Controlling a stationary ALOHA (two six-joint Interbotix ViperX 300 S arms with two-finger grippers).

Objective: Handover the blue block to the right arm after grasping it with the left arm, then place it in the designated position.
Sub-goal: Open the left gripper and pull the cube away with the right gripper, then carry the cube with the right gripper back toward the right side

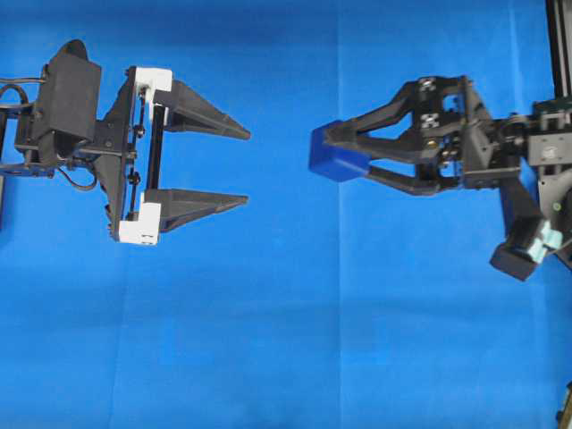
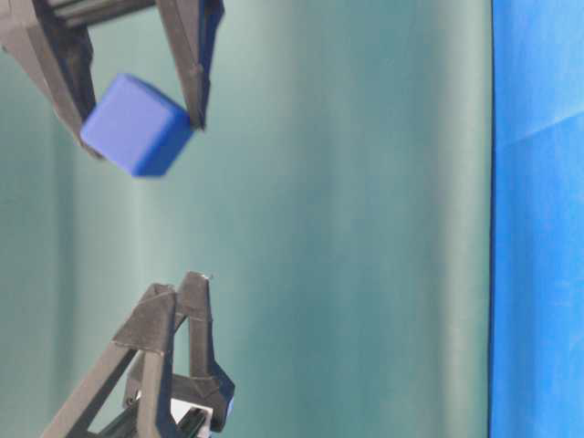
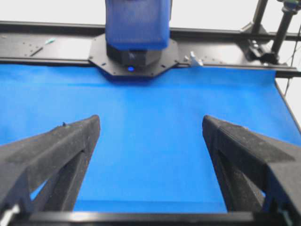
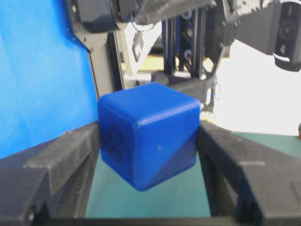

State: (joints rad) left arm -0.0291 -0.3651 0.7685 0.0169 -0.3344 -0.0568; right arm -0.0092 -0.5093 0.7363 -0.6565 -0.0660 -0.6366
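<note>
**A:** How would you expect the blue block (image 1: 332,157) to handle?

**B:** Light and stiff, I'd judge; a small solid cube with rounded edges and a smooth, slightly glossy skin, so it may slide if squeezed on a corner; nothing fragile about it. The flat opposite faces are the place to take hold, squarely, with the fingertips well onto the face rather than at an edge.

**A:** And where is it now?

**B:** Off the worktop (image 1: 286,357), pinched between the tips of the right gripper (image 1: 338,157); in the right wrist view the cube (image 4: 148,134) sits turned between the two black fingers (image 4: 56,160), one corner edge facing the camera, so the hold looks to bear partly on edges; the table-level view shows it tilted at the very fingertips.

**A:** The left gripper (image 1: 248,166)?

**B:** Spread wide and holding nothing; its fingers (image 3: 56,150) frame only bare blue cloth; it faces the block across a clear gap, well apart from it. The handover looks done; placing remains.
</note>
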